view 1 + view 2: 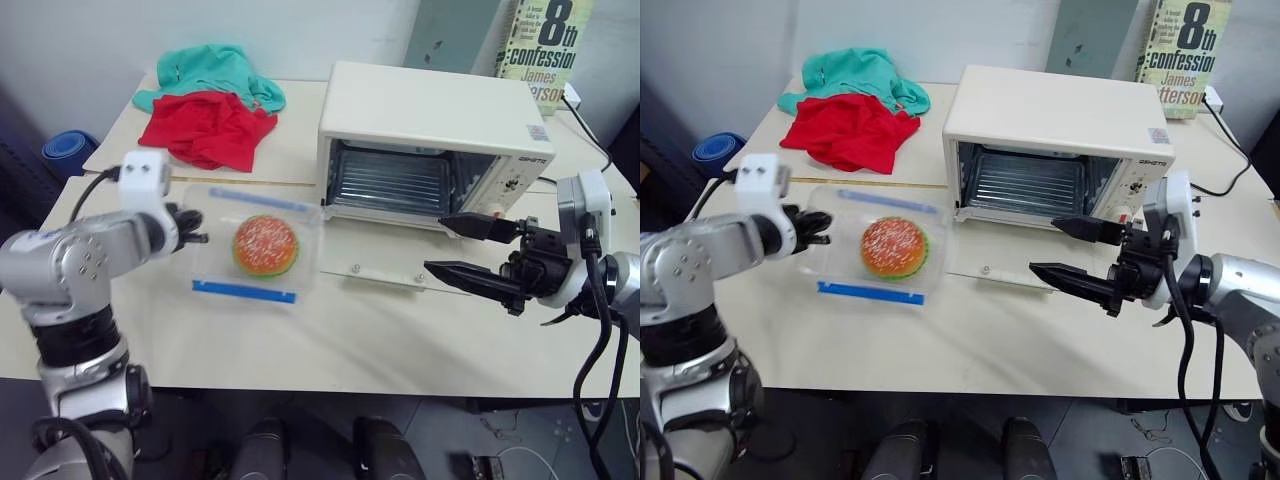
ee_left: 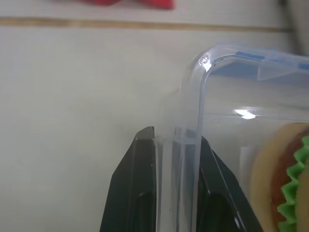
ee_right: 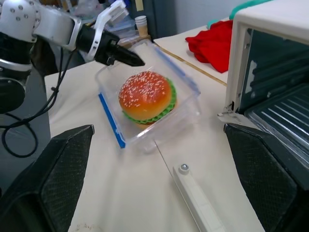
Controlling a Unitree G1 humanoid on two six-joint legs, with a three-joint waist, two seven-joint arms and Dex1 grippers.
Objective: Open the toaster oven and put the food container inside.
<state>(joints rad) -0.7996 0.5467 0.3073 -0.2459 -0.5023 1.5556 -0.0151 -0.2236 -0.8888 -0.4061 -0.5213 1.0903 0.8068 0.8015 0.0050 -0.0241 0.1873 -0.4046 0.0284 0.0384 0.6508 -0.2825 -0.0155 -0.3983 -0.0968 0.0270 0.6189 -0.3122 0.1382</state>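
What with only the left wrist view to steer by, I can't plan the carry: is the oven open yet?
Observer: Yes. The glass door of the cream-white boxy toaster oven lies folded down flat on the table.
Operator: Anything blocking the way in?
Observer: The right hand hovers open before the door, holding nothing.
Operator: Which side am I gripping?
Observer: Your left hand pinches the clear plastic food container at the edge farthest from the oven.

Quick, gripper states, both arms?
Left gripper: shut on the food container rim.
Right gripper: open, holding nothing.
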